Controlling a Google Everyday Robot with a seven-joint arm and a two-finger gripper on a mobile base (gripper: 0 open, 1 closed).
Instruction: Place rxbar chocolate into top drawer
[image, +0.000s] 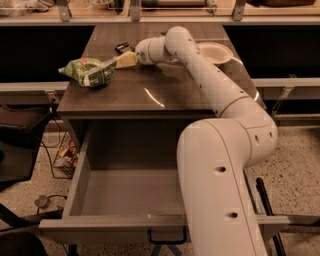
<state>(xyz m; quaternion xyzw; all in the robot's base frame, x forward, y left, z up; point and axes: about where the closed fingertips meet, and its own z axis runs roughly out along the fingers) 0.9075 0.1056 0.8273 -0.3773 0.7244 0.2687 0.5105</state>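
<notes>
The rxbar chocolate (122, 47), a small dark bar, lies at the back of the tabletop, just left of the arm's end. My gripper (136, 53) is at the back of the table, right next to the bar; the white wrist hides most of it. The top drawer (80, 170) is pulled wide open below the tabletop, and nothing shows on the part of its floor that the arm does not cover. Its front panel (100, 223) and black handle (168, 239) are nearest the camera.
A green-and-white snack bag (88, 71) lies at the table's left. A white bowl (216, 52) sits at the back right, behind the arm. My white arm (220, 150) covers the drawer's right side. Cables and a dark chair (20, 145) are on the floor at left.
</notes>
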